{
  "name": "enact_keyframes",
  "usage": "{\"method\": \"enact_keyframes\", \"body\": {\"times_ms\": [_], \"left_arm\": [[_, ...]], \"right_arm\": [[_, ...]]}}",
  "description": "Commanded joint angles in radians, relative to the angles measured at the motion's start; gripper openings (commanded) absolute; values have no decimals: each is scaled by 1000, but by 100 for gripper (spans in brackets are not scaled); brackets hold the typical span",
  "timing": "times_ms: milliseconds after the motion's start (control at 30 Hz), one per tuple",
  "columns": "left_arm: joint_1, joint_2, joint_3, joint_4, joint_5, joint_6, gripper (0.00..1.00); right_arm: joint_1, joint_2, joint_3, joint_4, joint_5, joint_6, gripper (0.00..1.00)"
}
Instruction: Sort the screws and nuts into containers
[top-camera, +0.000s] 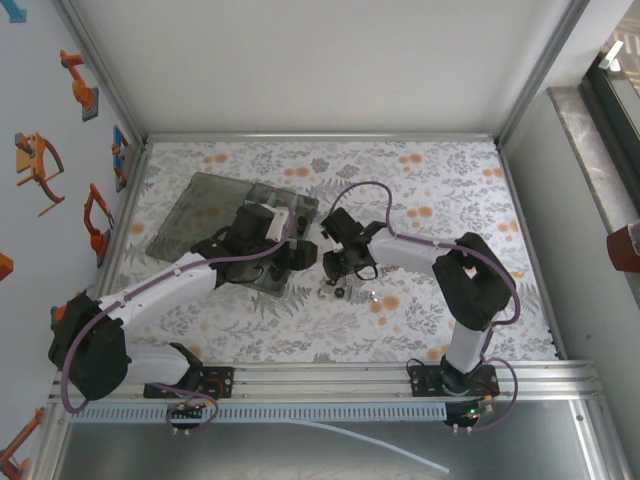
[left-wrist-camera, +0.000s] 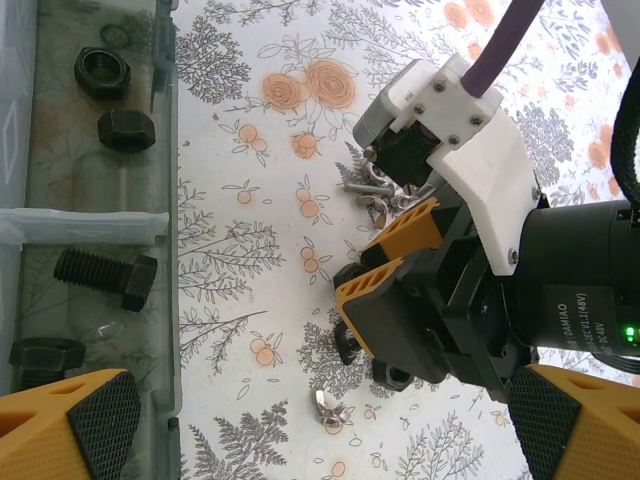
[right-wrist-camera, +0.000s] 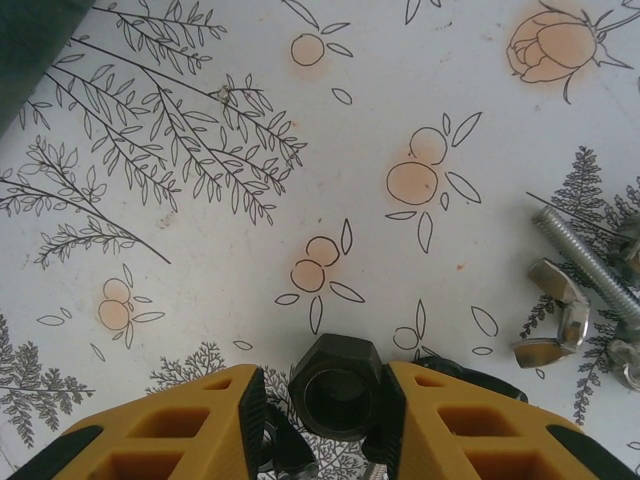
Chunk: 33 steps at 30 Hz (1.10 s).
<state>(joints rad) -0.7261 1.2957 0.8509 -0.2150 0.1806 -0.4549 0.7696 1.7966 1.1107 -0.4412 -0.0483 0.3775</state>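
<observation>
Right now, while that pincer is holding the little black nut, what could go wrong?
The right pincer pinches the nut only at its tips, so it might slip out and roll away. The open left pincer sits very close, so the arms could bump. In the box, nuts and screws have separate compartments; it could land in the wrong one.

At frame left two black nuts (left-wrist-camera: 102, 72) lie in the upper container (left-wrist-camera: 60, 185) and a black screw (left-wrist-camera: 105, 278) in the one below, while centre-right the right tool (left-wrist-camera: 372, 262) pinches something dark, perhaps a nut, over the floral counter (left-wrist-camera: 250, 330).
</observation>
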Motion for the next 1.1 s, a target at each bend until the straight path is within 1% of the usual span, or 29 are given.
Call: {"method": "enact_keyframes", "body": {"times_ms": [0, 233, 600, 700, 833, 1067], "left_arm": [[-6, 10, 33, 24, 13, 7, 97], [-5, 11, 35, 26, 14, 7, 97], [-6, 11, 18, 46, 16, -1, 97], [-6, 6, 17, 42, 14, 2, 97], [-5, -4, 14, 35, 3, 2, 97], [-6, -24, 11, 28, -20, 0, 97]], "right_arm": [[8, 25, 37, -49, 34, -18, 34], [12, 59, 83, -97, 48, -53, 35], [21, 80, 99, -156, 87, -91, 34], [23, 86, 108, -157, 85, -92, 30], [22, 86, 136, -154, 93, -106, 27], [18, 109, 248, -153, 62, -143, 26]]}}
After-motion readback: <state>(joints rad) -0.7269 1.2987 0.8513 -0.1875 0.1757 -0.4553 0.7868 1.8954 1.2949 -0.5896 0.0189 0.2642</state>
